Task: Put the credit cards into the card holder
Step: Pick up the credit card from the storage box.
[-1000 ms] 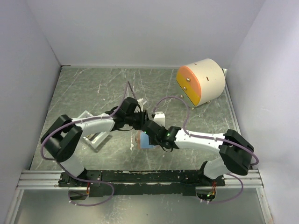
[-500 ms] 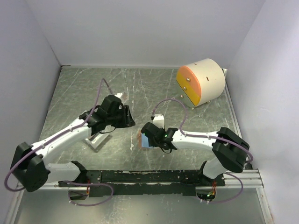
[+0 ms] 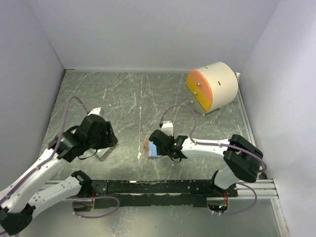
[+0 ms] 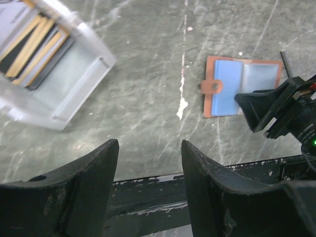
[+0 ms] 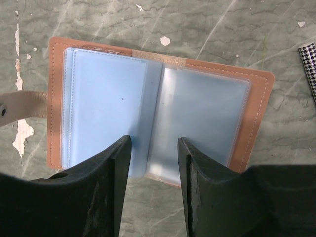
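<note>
The left gripper [image 4: 149, 148] hangs above the table [image 3: 138, 94] with its jaws wide apart and nothing between them. It is near the rail [image 3: 163, 186] at the table's front edge. Up and to its left in the left wrist view sits a clear tray [image 4: 59, 79]. The tray is tilted against the frame and holds a fanned stack of cards [image 4: 37, 42] whose amber and dark edges show. A white card in the tray's far corner carries print too blurred to read.

A broad strip of scratched grey-green surface lies bare between the tray and the card holder [image 5: 158, 108]. The ground behind them also stands open back to the white walls [image 3: 148, 34].

The holder lies open and flat just left of the table's middle, near the front. Its strap [image 5: 19, 106], with the snap stud, sticks out to the left. A light blue card [image 5: 103, 108] fills its left sleeve, and the right sleeve is clear plastic.

The right gripper [image 5: 154, 139] is poised over the holder's near edge at the fold, jaws parted narrowly and gripping nothing. Whether the tips touch the plastic cannot be told.

A cream cylinder [image 3: 215, 84] with an orange face sits in the far right corner, well apart from both arms. No brand shows on the holder or the cylinder.
</note>
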Tool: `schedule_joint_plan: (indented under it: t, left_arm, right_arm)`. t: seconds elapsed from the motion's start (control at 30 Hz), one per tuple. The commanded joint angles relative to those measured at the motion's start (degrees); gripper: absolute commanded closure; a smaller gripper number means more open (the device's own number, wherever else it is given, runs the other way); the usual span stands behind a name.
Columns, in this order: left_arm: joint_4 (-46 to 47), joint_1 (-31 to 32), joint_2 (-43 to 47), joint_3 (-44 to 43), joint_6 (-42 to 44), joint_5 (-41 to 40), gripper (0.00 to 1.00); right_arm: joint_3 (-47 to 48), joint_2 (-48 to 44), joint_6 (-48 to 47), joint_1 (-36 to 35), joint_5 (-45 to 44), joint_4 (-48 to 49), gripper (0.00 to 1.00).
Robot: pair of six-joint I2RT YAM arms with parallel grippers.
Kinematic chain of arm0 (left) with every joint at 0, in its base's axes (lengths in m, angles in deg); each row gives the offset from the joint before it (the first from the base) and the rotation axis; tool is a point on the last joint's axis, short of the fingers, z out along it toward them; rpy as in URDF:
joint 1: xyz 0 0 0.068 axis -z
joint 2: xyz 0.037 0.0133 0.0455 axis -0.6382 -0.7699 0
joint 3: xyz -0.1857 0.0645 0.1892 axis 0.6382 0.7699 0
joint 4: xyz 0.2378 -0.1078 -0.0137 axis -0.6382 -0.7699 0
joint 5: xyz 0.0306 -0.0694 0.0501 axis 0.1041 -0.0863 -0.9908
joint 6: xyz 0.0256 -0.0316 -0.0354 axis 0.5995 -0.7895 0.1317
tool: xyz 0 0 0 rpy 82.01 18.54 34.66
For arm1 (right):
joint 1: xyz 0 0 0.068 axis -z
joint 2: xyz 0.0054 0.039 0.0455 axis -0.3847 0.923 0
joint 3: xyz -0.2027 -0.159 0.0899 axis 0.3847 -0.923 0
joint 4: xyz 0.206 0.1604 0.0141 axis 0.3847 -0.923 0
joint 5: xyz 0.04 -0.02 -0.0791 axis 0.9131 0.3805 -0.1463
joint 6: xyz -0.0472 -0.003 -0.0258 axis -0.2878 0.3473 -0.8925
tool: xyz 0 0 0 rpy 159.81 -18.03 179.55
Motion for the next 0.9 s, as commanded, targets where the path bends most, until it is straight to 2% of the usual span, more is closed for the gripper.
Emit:
schedule_joint_plan:
  t: [0.0,0.2,0.33,0.4,0.47,0.53,0.6,0.73,0.87]
  left_arm:
    - [-11.4,-0.3,7.2,-0.9,-2.4,-5.5,0.34]
    - [-14.5,-0.3,10.7,-0.6,-0.6,-6.2,0.32]
    - [-14.2,-0.3,8.6,-1.8,4.2,-9.4,0.35]
    - [-11.2,-0.1,8.0,-2.2,8.4,-7.8,0.37]
    - [-10.2,-0.6,5.6,-4.5,12.5,-6.2,0.38]
    - [-11.2,-0.7,1.8,-8.0,15.1,-9.1,0.38]
    - [-8.9,-0.6,-0.3,-8.9,19.1,-11.2,0.37]
    - [-0.9,-0.7,-3.8,-10.0,27.0,-7.3,0.4]
    - [4.9,-0.8,-5.2,-7.7,35.6,-15.3,0.36]
  right_arm:
    - [-0.6,0.6,-0.6,-0.1,-0.3,1.0,0.56]
    - [-0.6,1.7,-1.4,-0.1,0.2,1.0,0.57]
    - [0.0,2.0,-2.3,0.0,0.4,0.5,0.57]
    - [0.1,1.8,-2.6,0.1,0.7,0.7,0.57]
    - [0.1,1.6,-2.9,0.1,0.9,1.1,0.58]
    - [0.1,1.5,-3.4,0.1,1.3,1.5,0.58]
    - [0.2,1.5,-3.9,0.3,1.4,1.8,0.58]
    - [-0.1,0.8,-4.8,0.6,1.9,2.1,0.58]
    - [-1.4,-1.2,-5.5,0.9,3.1,3.2,0.58]
